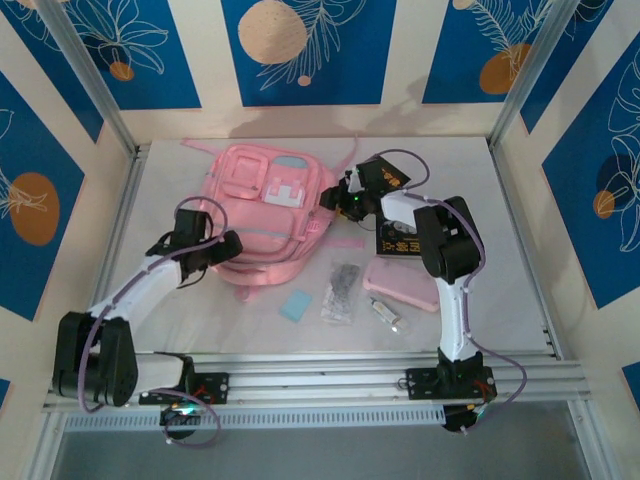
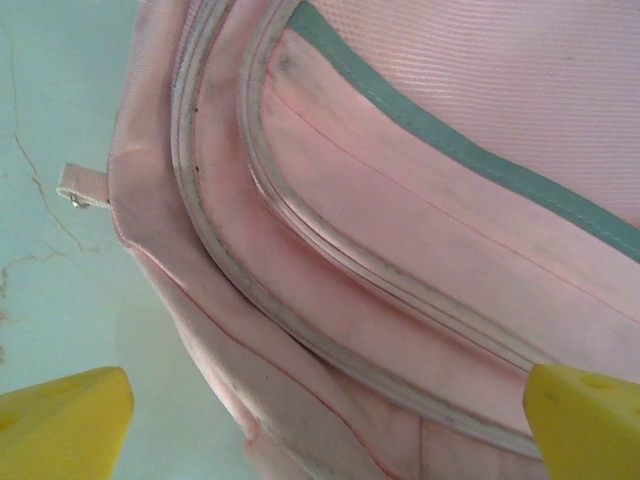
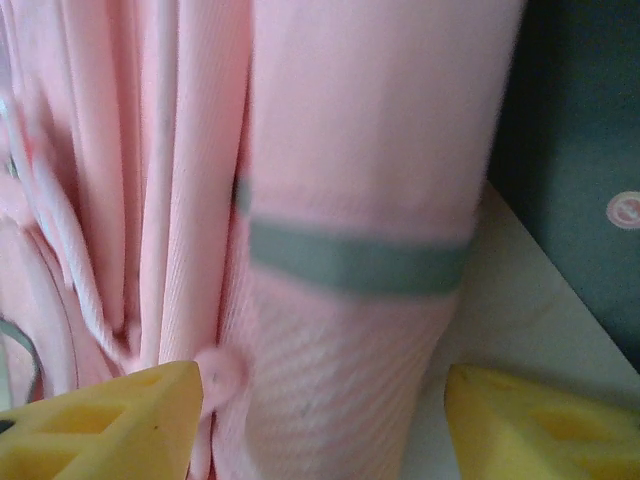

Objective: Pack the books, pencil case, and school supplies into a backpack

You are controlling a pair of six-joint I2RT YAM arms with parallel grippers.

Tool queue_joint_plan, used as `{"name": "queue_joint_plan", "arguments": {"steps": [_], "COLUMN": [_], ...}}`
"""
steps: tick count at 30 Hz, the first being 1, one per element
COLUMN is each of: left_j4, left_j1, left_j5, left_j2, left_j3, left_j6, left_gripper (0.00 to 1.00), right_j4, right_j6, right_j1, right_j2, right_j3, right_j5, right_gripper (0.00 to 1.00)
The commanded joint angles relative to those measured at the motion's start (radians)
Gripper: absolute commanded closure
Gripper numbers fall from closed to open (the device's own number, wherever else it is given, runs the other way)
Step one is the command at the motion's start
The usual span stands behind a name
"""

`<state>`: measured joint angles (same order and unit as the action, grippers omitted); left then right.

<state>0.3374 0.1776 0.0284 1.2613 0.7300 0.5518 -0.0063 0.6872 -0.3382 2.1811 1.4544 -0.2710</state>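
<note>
Around you stand cream walls with blue panels printed with leaves and orange discs, braced by aluminium posts. The table (image 1: 200, 320) wears a white, slightly wrinkled cover.

From the top view, the backpack (image 1: 265, 205) lies flat at the far middle, soft pink with front pockets and a pale blue patch. Your left gripper (image 1: 225, 248) sits at its near left edge, and your right gripper (image 1: 340, 197) at its right side. Right of the bag, a black-covered book (image 1: 398, 240) lies partly under the right arm. The pale pink pencil case (image 1: 400, 283) sits just in front of it. Nearer you lie the light blue pad (image 1: 297, 305), the clear plastic bag (image 1: 341, 295) with dark bits, and the small whitish tube (image 1: 384, 313), all close together.

In the left wrist view, your yellow fingertips (image 2: 60, 425) stand wide apart, holding nothing. Between them curve the backpack's grubby zip seams and a grey-green trim. A small strap tab (image 2: 82, 187) pokes onto the pale, finely cracked table cover.

In the right wrist view, your yellow fingers (image 3: 100, 425) are spread as well. A rounded fold of ribbed pink fabric with a grey-green band stands between them, but you cannot tell whether they touch it. A dark surface (image 3: 570, 150) lies at the right, beyond a strip of white table.
</note>
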Motion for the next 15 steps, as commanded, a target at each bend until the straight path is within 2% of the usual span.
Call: {"name": "queue_joint_plan", "arguments": {"steps": [1,2,4,5,6,11,15], "left_j4": [0.01,-0.003,-0.041,-0.073,-0.102,-0.24,-0.287], "left_j1": [0.008,0.01,0.015,0.019,0.023,0.033,0.036], "left_j5": [-0.036,-0.045,-0.067,-0.071,-0.071,-0.04,-0.014], "left_j2": [-0.022,-0.013,0.018,0.042,0.068,0.264,0.439], "left_j3": [-0.043,-0.051,-0.061,-0.068,-0.072,-0.014,0.137], "left_j6": [0.044,0.054,0.076,0.089,0.1,0.124,0.087], "left_gripper": [0.0,0.0,0.0,0.0,0.0,0.0,0.0], "right_j4": [0.065,0.064,0.082,0.096,0.106,0.184,0.179], "right_j6": [0.077,0.083,0.1,0.108,0.117,0.162,0.183], "right_j1": [0.019,0.018,0.015,0.013,0.014,0.012,-0.023], "right_j2": [0.065,0.078,0.076,0.061,0.042,-0.14,-0.282], "right_j3": [0.087,0.105,0.097,0.076,0.05,-0.169,-0.292], "right_j5": [-0.098,-0.122,-0.151,-0.157,-0.158,-0.188,-0.206], "right_gripper": [0.4,0.51,0.83,0.94,1.0,1.0,1.0]}}
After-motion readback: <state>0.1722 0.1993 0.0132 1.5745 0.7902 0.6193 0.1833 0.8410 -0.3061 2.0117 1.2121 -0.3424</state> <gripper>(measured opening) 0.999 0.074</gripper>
